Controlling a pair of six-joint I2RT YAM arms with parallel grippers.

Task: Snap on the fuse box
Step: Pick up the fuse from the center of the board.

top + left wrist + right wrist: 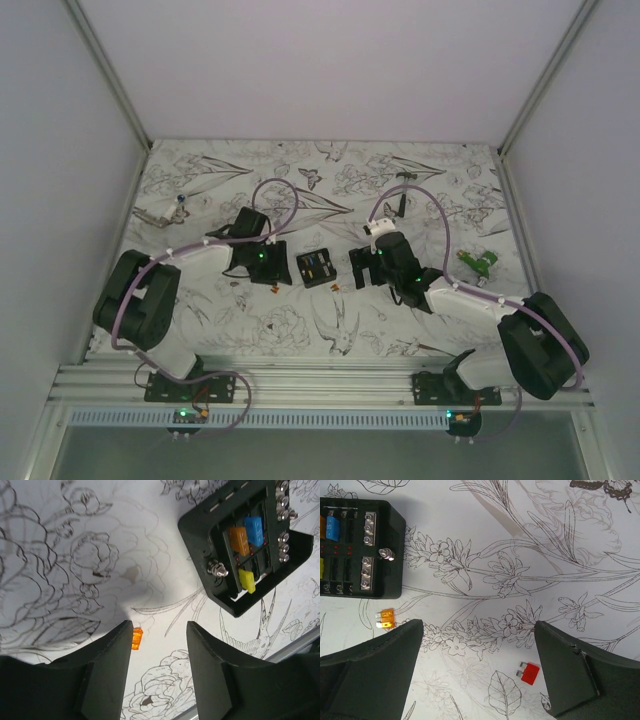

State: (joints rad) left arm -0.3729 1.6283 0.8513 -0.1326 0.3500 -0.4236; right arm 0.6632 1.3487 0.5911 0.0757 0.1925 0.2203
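Note:
The fuse box (pixel 318 268) is a small black box lying face up at the table's middle, between my two grippers. In the left wrist view the fuse box (pixel 245 545) is at the upper right, with orange, blue and yellow fuses in it. In the right wrist view the fuse box (pixel 390 525) is at the upper left. My left gripper (pixel 266 272) is open and empty just left of the box, also in its wrist view (pixel 159 630). My right gripper (pixel 363 268) is open and empty just right of the box, also in its wrist view (pixel 479 625).
A loose orange fuse (pixel 137 638) lies by my left finger. Another orange fuse (pixel 386 618) lies below the box, and a red fuse (pixel 530 673) lies by my right finger. A green object (pixel 480 263) sits at the right, a small metal tool (pixel 165 212) at the far left.

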